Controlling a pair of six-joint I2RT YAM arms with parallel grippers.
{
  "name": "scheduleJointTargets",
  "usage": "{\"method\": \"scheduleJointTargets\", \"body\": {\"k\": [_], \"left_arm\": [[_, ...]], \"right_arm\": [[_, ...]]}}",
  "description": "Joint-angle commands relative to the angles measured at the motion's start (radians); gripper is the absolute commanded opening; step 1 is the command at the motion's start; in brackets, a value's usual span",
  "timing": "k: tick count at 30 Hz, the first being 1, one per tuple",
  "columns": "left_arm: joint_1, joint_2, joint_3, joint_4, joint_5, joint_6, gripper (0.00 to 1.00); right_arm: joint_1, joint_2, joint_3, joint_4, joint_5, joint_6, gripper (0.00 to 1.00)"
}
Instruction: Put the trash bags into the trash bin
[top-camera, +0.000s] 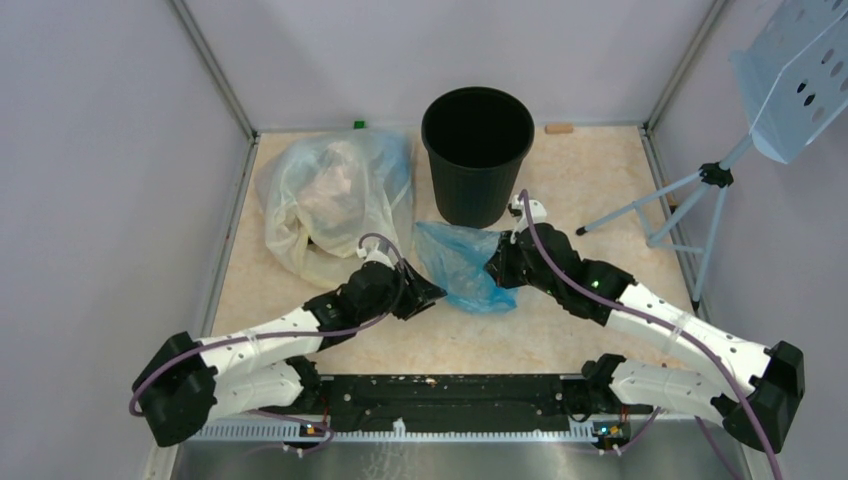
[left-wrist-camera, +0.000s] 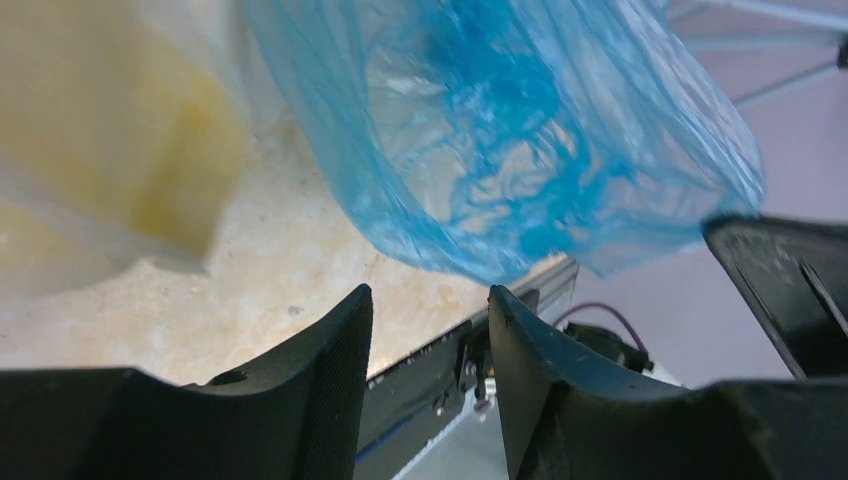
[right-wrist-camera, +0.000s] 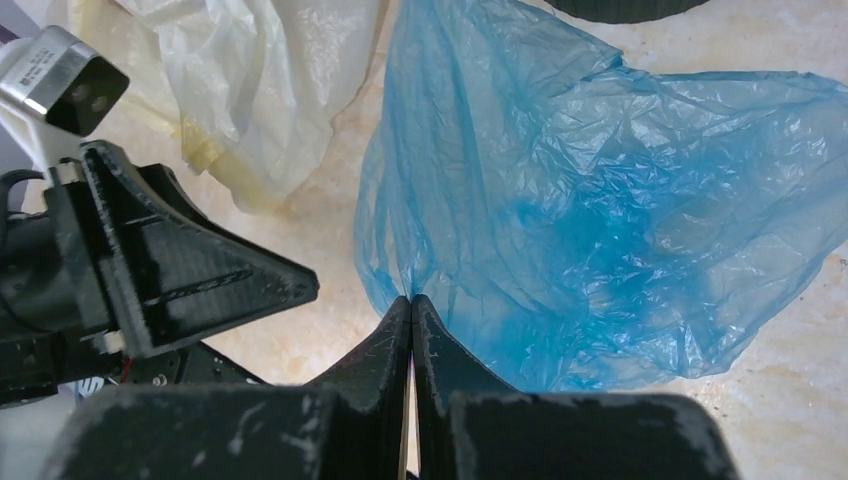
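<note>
We see a pale, stone-mottled table (top-camera: 590, 190) under both arms. The biggest thing on it is a crumpled clear yellowish bag (top-camera: 325, 200), soft and baggy, lying beyond and to the left of the left gripper (left-wrist-camera: 430, 295). Next comes the trash bin (top-camera: 477, 150): round, black, finely ribbed and tapering downward. It stands upright just beyond the right gripper (right-wrist-camera: 411, 300). The trash bag (right-wrist-camera: 600, 200) is thin translucent blue film, glossy and heavily creased, and lies between the two grippers, near the bin's base. We find the right gripper's fingers pressed together on a gathered fold at the bag's edge. The left gripper's textured black fingers stand moderately apart, holding nothing, with the blue film just ahead of their tips.
</note>
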Motion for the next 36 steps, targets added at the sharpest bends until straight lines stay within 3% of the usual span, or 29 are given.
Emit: {"method": "scheduleJointTargets", "body": {"k": [1,12,14,17,21,28,32,36], "left_arm": [[-0.006,0.065,0.034,0.072,-0.161,-0.081,0.54],[-0.006,0.307,0.104,0.147,-0.167,-0.108,0.57],[-0.006,0.344,0.101,0.198,-0.169,-0.091,0.47],[-0.005,0.371,0.127,0.204,-0.164,-0.027,0.01],[-0.006,0.34,0.163,0.014,-0.22,0.024,0.0],[-0.006,0.168,0.145,-0.182,-0.34,0.117,0.0],[-0.003,0.034,0.16,-0.29,-0.43,0.188,0.0],[-0.003,-0.078,0.188,-0.305,-0.443,0.318,0.0]], "right_arm": [[-0.004,-0.025,0.005,0.017,0.002,0.006,0.0],[-0.004,-0.041,0.003,0.008,-0.001,0.004,0.0],[-0.004,-0.045,0.001,0.003,-0.002,0.003,0.0],[-0.004,-0.056,0.019,-0.058,0.043,-0.008,0.0],[-0.004,-0.1,0.07,-0.208,0.237,-0.001,0.0],[-0.005,-0.218,0.12,-0.421,0.564,0.143,0.0],[-0.004,-0.285,0.133,-0.458,0.63,0.192,0.0],[-0.005,-0.371,0.131,-0.372,0.63,0.113,0.0]]}}
